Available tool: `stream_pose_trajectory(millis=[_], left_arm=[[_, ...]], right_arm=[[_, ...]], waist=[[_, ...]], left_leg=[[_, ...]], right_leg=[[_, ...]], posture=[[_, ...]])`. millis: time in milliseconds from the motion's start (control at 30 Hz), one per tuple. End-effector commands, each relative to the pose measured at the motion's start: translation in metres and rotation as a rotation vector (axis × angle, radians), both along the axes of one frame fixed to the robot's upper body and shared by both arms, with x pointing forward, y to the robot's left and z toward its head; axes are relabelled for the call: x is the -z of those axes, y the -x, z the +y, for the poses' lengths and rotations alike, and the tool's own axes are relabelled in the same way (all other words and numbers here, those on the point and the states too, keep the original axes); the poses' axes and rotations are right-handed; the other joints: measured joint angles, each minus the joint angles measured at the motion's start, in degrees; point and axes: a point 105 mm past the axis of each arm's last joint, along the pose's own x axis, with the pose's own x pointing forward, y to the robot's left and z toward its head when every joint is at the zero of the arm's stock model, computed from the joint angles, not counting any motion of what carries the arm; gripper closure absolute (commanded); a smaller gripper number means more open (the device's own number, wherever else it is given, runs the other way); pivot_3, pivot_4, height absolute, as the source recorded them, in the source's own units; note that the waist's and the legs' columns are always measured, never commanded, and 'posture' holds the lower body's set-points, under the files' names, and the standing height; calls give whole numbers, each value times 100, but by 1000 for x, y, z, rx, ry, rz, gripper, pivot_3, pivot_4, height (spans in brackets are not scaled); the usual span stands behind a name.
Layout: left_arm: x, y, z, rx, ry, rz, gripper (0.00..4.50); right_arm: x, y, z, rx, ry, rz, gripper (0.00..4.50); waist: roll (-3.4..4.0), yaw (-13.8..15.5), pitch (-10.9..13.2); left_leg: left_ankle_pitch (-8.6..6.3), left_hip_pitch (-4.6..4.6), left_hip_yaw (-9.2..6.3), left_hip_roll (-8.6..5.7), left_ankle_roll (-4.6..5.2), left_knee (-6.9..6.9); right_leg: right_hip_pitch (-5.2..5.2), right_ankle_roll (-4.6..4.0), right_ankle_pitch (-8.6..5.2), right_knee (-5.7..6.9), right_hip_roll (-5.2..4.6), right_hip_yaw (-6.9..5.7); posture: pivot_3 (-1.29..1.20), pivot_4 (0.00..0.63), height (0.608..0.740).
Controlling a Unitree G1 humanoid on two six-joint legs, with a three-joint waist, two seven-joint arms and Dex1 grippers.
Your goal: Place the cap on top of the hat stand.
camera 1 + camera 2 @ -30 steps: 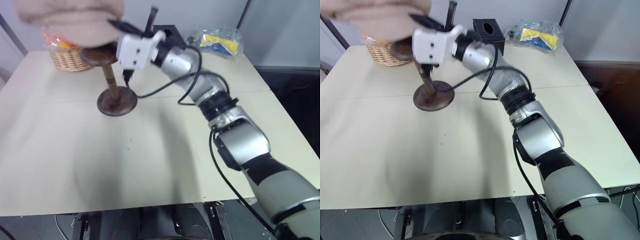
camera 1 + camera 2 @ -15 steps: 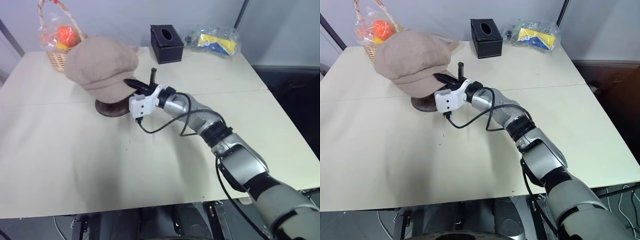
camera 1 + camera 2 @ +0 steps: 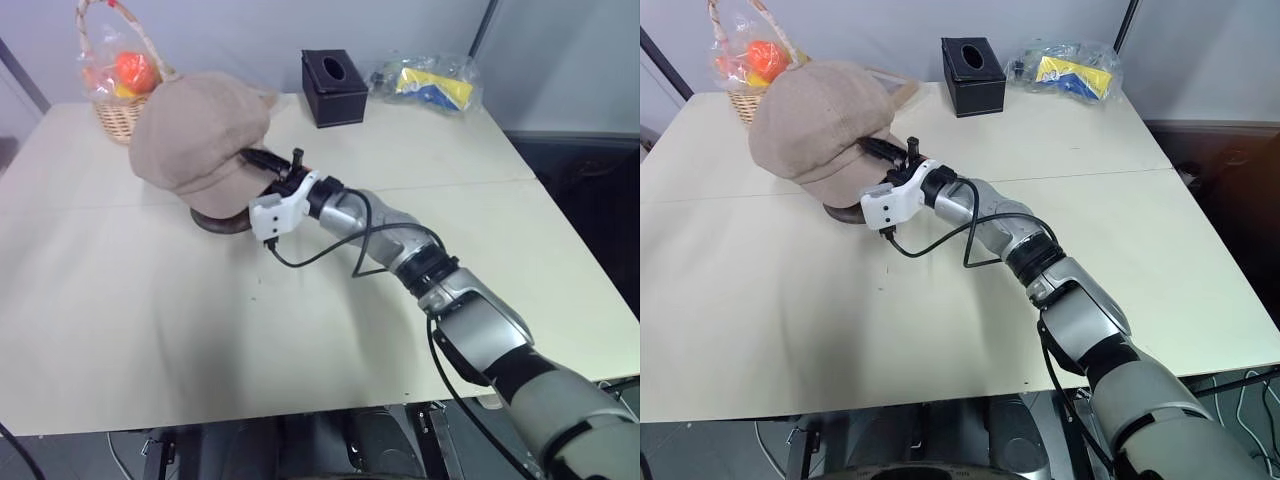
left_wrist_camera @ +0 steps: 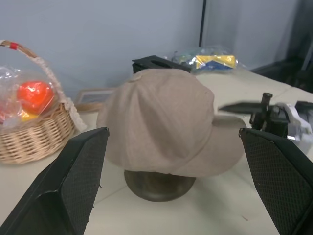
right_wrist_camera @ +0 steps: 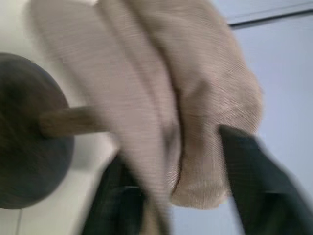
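Note:
The beige cap sits over the top of the dark wooden hat stand, hiding the stand's head and stem; the round base shows beneath. My right gripper is at the cap's brim on the right. In the right wrist view its fingers stand apart with the brim between them, so it is open. The stem and base also show there. My left gripper is open, level, facing the cap from a short distance with nothing between its fingers.
A wicker basket with wrapped fruit stands behind the cap at the table's back left. A black tissue box and a plastic bag with yellow and blue contents lie at the back. The pale table stretches toward me.
My right gripper came down with the cap from high above the stand, and the cap now rests on it. Its fingers have since spread at the brim.

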Motion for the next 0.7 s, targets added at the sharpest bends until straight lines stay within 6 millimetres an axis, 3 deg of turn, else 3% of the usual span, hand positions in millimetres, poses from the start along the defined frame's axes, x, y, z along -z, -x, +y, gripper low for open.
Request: stream_pose_trajectory(millis=[33, 67, 333, 500, 700], left_arm=[[-6, 0, -4, 21, -23, -36, 0], [-7, -1, -5, 22, -14, -42, 0], [8, -21, -22, 97, -19, -21, 0], [54, -36, -43, 151, -291, 97, 0], [80, -41, -72, 361, -713, 138, 0]], right_arm=[[-9, 7, 0, -31, -45, 2, 438], [-6, 8, -1, -30, -35, 1, 29], [22, 18, -22, -12, 44, 36, 29], [41, 31, -73, 33, 70, 181, 29], [6, 71, -137, -37, 0, 578, 29]], waist=[[0, 1, 0], [0, 4, 0], [-1, 82, 0], [-1, 109, 0], [-2, 95, 7]], left_leg=[[0, 0, 0, 0, 0, 0], [0, 0, 0, 0, 0, 0], [0, 0, -1, -1, 0, 3], [0, -2, 0, -6, 1, 6], [-2, -10, -1, -2, 4, 15]], right_leg=[[0, 0, 0, 0, 0, 0], [1, 0, 0, 0, 0, 0], [3, 1, 0, 1, 0, 0], [11, 1, 0, -6, -6, -1], [13, 1, 0, -7, -4, -4]], posture=[[0, 150, 740], [0, 150, 740], [0, 150, 740], [0, 150, 740], [0, 150, 740]])
